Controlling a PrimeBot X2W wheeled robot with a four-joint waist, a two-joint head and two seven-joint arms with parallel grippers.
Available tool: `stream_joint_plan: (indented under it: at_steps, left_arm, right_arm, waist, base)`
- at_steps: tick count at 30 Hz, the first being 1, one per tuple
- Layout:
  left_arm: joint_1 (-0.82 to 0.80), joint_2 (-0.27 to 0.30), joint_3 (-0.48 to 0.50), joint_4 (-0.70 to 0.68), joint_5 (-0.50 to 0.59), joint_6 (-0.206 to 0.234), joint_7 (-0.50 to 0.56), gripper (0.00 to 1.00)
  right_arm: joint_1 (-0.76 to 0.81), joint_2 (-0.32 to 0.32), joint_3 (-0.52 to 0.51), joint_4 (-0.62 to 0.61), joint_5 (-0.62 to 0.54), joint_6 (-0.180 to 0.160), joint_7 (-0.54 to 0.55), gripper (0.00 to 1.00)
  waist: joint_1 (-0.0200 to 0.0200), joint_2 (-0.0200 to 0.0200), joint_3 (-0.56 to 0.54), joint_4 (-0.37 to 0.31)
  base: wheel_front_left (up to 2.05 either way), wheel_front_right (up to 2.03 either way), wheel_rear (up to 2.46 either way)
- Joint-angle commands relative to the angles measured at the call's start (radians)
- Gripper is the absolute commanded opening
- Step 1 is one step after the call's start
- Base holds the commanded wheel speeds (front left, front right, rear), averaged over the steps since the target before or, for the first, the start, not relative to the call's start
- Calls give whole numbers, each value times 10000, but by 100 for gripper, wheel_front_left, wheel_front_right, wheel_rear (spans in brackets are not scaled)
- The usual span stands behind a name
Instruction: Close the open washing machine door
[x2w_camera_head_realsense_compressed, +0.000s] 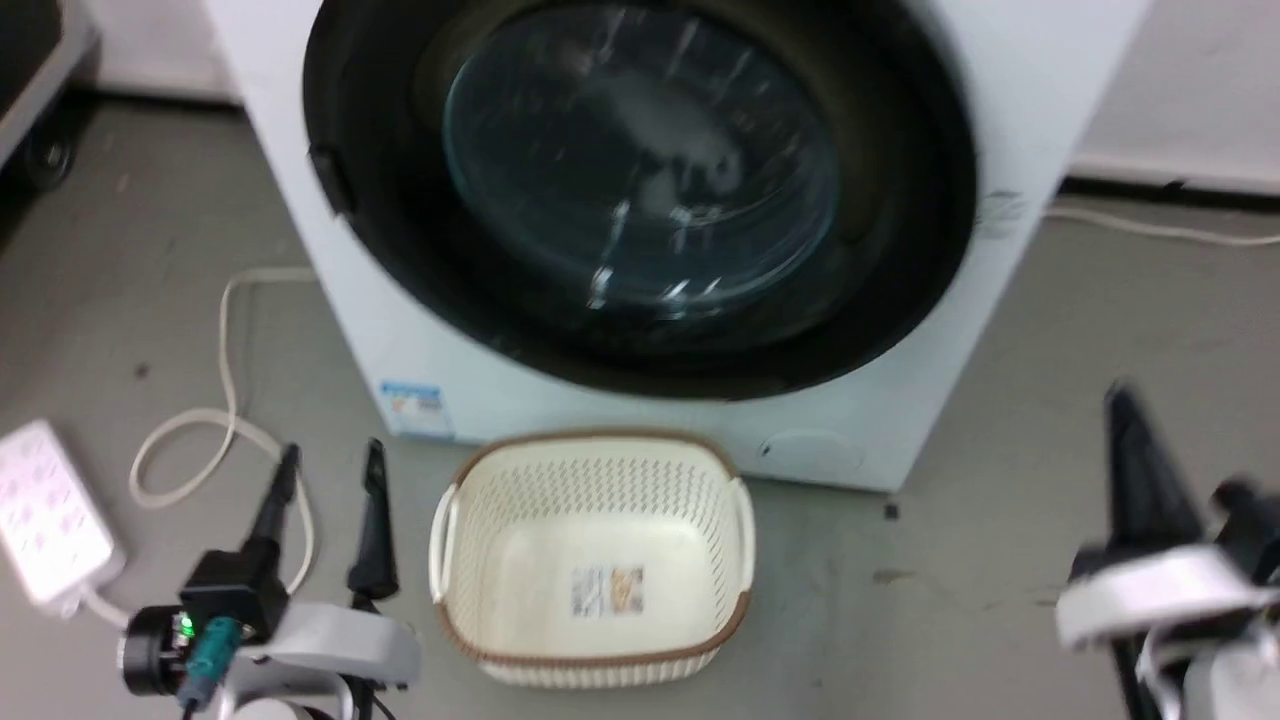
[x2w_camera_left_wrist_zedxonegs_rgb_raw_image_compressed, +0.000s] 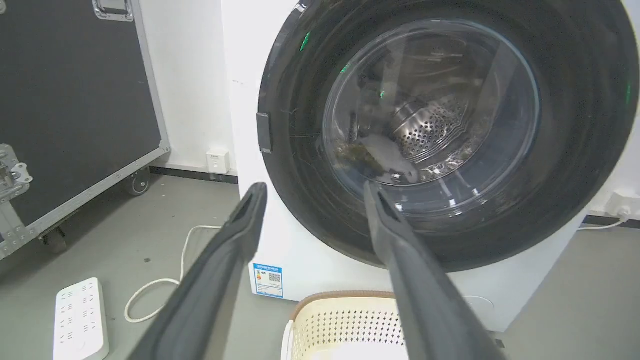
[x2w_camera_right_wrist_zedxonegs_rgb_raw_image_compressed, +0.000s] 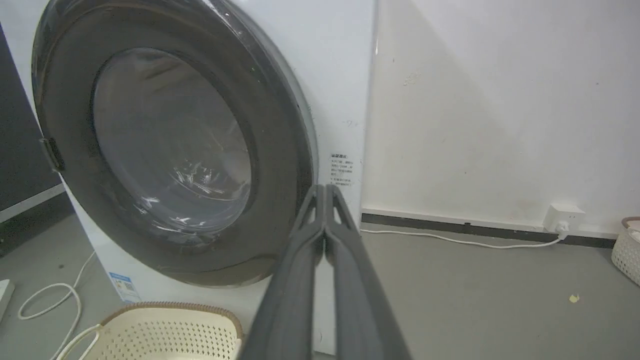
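The washing machine (x2w_camera_head_realsense_compressed: 520, 395) is a big white front-loader right ahead of me. Its washing machine door (x2w_camera_head_realsense_compressed: 640, 170), with a glossy black rim and bulging glass, lies flat against the front; the door (x2w_camera_left_wrist_zedxonegs_rgb_raw_image_compressed: 430, 120) shows the steel drum through the glass. From the right wrist the door (x2w_camera_right_wrist_zedxonegs_rgb_raw_image_compressed: 170, 145) sits against the white cabinet (x2w_camera_right_wrist_zedxonegs_rgb_raw_image_compressed: 340, 75). My left gripper (x2w_camera_head_realsense_compressed: 330, 460) is open and empty, low left of the machine, its fingertips (x2w_camera_left_wrist_zedxonegs_rgb_raw_image_compressed: 256, 192) apart and short of the door. My right gripper (x2w_camera_head_realsense_compressed: 1125, 400) is at the lower right, blurred; its fingers (x2w_camera_right_wrist_zedxonegs_rgb_raw_image_compressed: 325, 187) are pressed together, clear of the door.
A cream perforated laundry basket (x2w_camera_head_realsense_compressed: 590, 480) stands empty on the floor directly below the door. A white power strip (x2w_camera_head_realsense_compressed: 45, 510) and a looped cable (x2w_camera_head_realsense_compressed: 225, 420) lie to the left. A black wheeled case (x2w_camera_left_wrist_zedxonegs_rgb_raw_image_compressed: 70, 100) stands farther left. A wall socket (x2w_camera_right_wrist_zedxonegs_rgb_raw_image_compressed: 562, 217) is on the right.
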Motion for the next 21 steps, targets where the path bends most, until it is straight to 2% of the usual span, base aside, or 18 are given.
stream_joint_plan:
  at_steps: [1, 8, 14, 15, 16, 21]
  left_arm:
    - [166, 18, -99, 117, 100, -78, -43, 100]
    - [138, 25, -423, 366, 149, -182, 205, 100]
    - [193, -72, -485, 688, -127, -244, 555, 100]
    - [211, -83, -494, 726, -156, -248, 562, 100]
    - [231, -90, -496, 762, -182, -244, 573, 100]
    - [269, -106, -471, 889, -306, -186, 654, 100]
  right_arm:
    - [489, -24, 162, -166, 5, -7, 114, 0]
    - [1974, -24, 636, -928, 145, -7, 745, 0]
    - [2593, -24, 857, -930, 551, -7, 1391, 0]
    - [2657, -24, 895, -879, 641, -7, 1490, 23]
    - [2715, -24, 931, -826, 711, -7, 1598, 100]
    - [2842, -24, 1092, -810, 782, -7, 1706, 100]
  waist:
    - [3, -1, -588, -495]
    - [3, -1, -835, -661]
    - [3, -1, -943, -654]
    - [3, -1, -962, -645]
    - [3, -1, -976, -637]
    - [3, -1, -1019, -569]
  base:
    - [0, 0, 0]
    - [0, 0, 0]
    - [0, 0, 0]
    - [0, 0, 0]
    - [0, 0, 0]
    - [0, 0, 0]
